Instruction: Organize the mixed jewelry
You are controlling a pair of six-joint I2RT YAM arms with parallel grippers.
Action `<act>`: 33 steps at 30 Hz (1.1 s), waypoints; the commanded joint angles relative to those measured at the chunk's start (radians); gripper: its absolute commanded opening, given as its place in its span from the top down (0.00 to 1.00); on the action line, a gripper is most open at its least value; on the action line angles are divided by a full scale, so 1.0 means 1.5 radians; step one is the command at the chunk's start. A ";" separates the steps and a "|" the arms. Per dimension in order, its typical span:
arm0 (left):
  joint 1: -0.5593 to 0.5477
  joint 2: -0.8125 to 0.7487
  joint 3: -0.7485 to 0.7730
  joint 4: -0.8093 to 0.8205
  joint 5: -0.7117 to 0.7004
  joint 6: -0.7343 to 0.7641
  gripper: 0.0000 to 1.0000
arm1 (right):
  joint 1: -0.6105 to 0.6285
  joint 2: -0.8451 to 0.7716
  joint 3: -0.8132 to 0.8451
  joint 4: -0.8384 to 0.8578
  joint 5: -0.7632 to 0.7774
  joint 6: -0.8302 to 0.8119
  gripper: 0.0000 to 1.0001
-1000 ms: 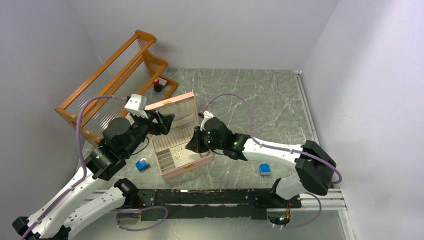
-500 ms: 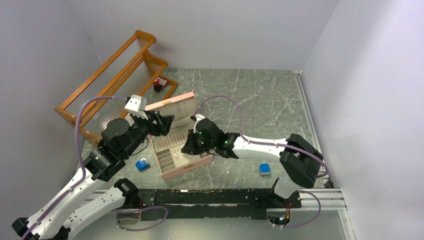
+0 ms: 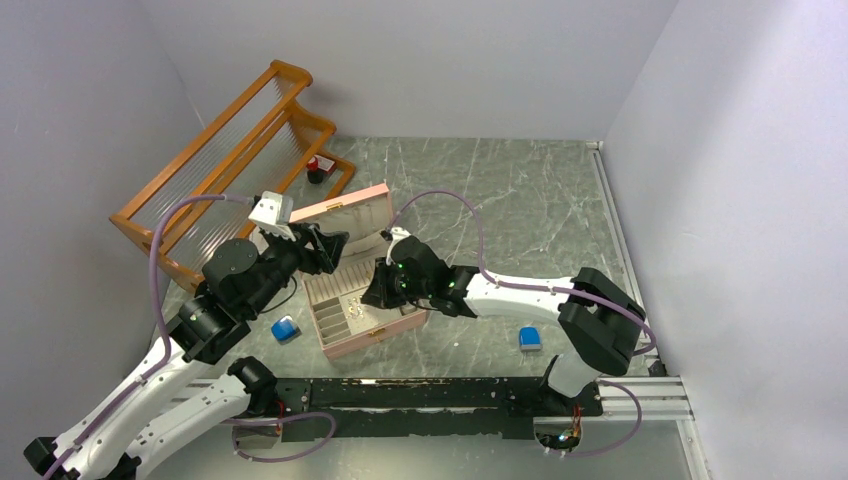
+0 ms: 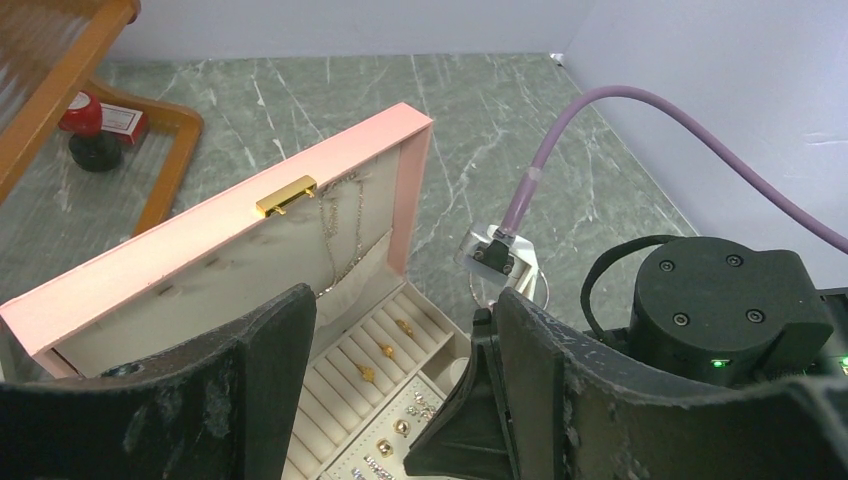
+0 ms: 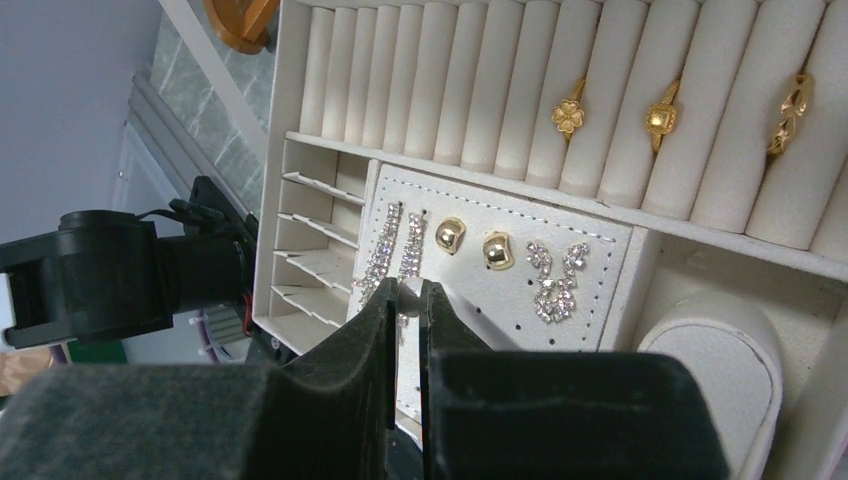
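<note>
The pink box (image 3: 372, 333) stands open, its lid (image 4: 230, 235) raised with thin chains (image 4: 335, 235) hanging inside. My right gripper (image 5: 408, 290) is shut on a tiny silver piece (image 5: 408, 294) over the white perforated pad (image 5: 600, 260), which holds two gold studs (image 5: 450, 235) and rhinestone earrings (image 5: 555, 275). Three gold rings (image 5: 568, 118) sit in the ring rolls. My left gripper (image 4: 400, 315) is open and empty just in front of the lid. A thin wire hoop (image 4: 543, 288) lies on the table behind the right wrist. In the top view the right gripper (image 3: 378, 295) is over the tray and the left gripper (image 3: 330, 245) is at the lid.
An orange wooden rack (image 3: 240, 160) stands at the back left with a red-topped stamp (image 4: 95, 130) on its base. One blue block (image 3: 285, 328) lies left of the box and another (image 3: 529, 338) lies right of it. The tray's divided compartments (image 5: 310, 250) lie beside the pad.
My right arm has swung left and reached further over the box tray, then held still. The left arm has not moved.
</note>
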 commanded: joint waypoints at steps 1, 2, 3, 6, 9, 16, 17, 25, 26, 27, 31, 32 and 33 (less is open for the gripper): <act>0.004 -0.001 -0.003 0.008 0.012 0.002 0.29 | 0.007 0.007 0.015 -0.008 0.017 -0.007 0.91; 0.005 0.000 -0.003 0.008 0.011 0.001 0.29 | 0.006 0.007 0.015 -0.010 0.016 -0.009 0.91; 0.004 0.000 -0.003 0.008 0.012 0.002 0.29 | 0.007 0.006 0.016 -0.014 0.016 -0.009 0.91; 0.004 0.001 -0.002 0.008 0.011 0.002 0.29 | 0.007 0.002 0.016 -0.025 0.026 -0.014 0.91; 0.005 0.000 -0.002 0.007 0.011 0.002 0.29 | 0.007 0.001 0.012 -0.022 0.032 -0.018 0.91; 0.005 0.001 -0.003 0.007 0.009 0.003 0.29 | 0.007 0.015 0.018 -0.024 0.026 -0.019 0.92; 0.004 0.002 -0.003 0.006 0.009 0.002 0.29 | 0.008 0.015 0.018 -0.024 0.023 -0.017 0.92; 0.004 0.004 -0.004 0.008 0.011 0.002 0.30 | 0.008 0.019 0.017 -0.023 0.012 -0.025 0.92; 0.004 0.005 -0.003 0.007 0.013 0.003 0.30 | 0.007 0.020 0.017 -0.022 0.012 -0.025 0.92; 0.004 0.006 -0.003 0.006 0.013 0.003 0.30 | 0.008 0.022 0.018 -0.023 0.012 -0.025 0.92; 0.004 0.007 -0.002 0.006 0.013 0.003 0.30 | 0.010 0.029 0.023 -0.030 0.020 -0.030 0.91; 0.004 0.008 -0.002 0.006 0.014 0.003 0.30 | 0.012 0.031 0.025 -0.034 0.021 -0.030 0.90; 0.004 0.007 -0.002 0.006 0.014 0.003 0.30 | 0.012 0.032 0.027 -0.037 0.024 -0.032 0.90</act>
